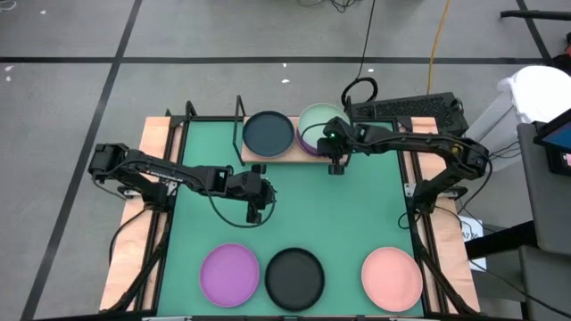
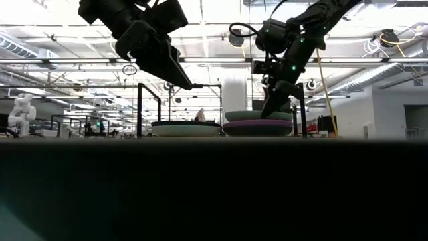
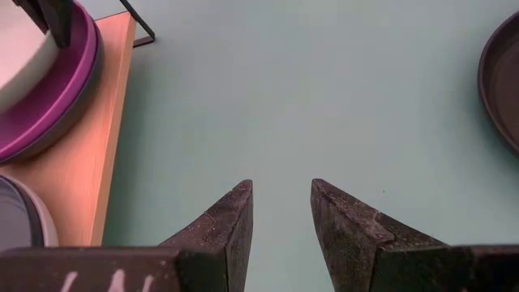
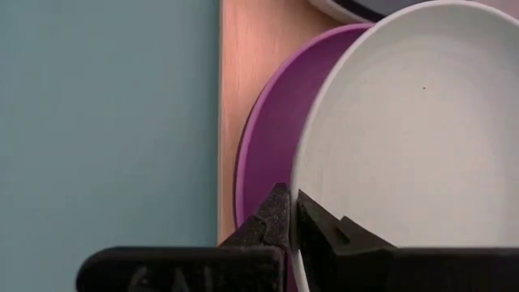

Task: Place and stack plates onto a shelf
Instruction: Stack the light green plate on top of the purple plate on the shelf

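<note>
On the shelf (image 1: pixel 284 153) a pale mint plate (image 1: pixel 317 123) sits on a purple plate (image 4: pixel 268 154), beside a dark plate (image 1: pixel 268 133). The right gripper (image 1: pixel 336 166) pinches the mint plate's rim at the shelf's front edge. The left gripper (image 1: pixel 253 214) hangs over the mat before the shelf, fingers narrowly parted, holding nothing.

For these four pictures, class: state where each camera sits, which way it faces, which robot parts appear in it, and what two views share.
High view: above the table, facing straight down; both arms, left gripper mid-table, right gripper at the shelf.
Low view: table height, facing level into the room; both arms enter from above.
Left wrist view: on the left arm, facing the green mat; its fingers apart.
Right wrist view: on the right arm; its fingers pinch the mint plate.
Shared: both wrist views show the purple plate under it.
</note>
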Action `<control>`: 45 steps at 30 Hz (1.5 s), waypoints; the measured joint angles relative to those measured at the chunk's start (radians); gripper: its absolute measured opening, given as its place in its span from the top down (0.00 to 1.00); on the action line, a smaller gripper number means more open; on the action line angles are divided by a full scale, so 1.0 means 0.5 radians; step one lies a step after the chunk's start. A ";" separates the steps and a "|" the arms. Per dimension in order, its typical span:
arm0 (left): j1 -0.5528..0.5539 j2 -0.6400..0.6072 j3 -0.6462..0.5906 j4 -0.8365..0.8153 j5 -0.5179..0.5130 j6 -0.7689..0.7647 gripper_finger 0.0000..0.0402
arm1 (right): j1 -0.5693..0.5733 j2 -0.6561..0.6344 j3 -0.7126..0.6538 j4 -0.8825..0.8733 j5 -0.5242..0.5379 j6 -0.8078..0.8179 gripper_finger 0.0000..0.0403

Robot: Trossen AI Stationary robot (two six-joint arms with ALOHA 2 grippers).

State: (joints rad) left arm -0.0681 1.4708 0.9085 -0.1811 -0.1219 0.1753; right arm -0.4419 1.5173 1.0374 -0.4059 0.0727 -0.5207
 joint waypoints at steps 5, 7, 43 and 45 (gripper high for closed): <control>0.000 0.000 0.000 0.009 0.000 0.005 0.67 | 0.000 0.000 -0.040 0.042 0.000 -0.009 1.00; 0.000 0.000 0.000 0.009 0.000 0.005 0.67 | 0.000 0.000 -0.041 0.042 0.000 -0.010 1.00; 0.001 0.000 0.000 0.019 0.000 0.025 0.67 | 0.103 -0.076 -0.041 0.037 0.010 -0.029 0.99; 0.000 0.000 0.000 0.022 0.000 0.025 0.67 | 0.103 -0.076 -0.041 0.025 0.016 -0.028 0.99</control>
State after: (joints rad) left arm -0.0681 1.4708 0.9085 -0.1700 -0.1219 0.1877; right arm -0.3904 1.4792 1.0168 -0.3935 0.0805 -0.5345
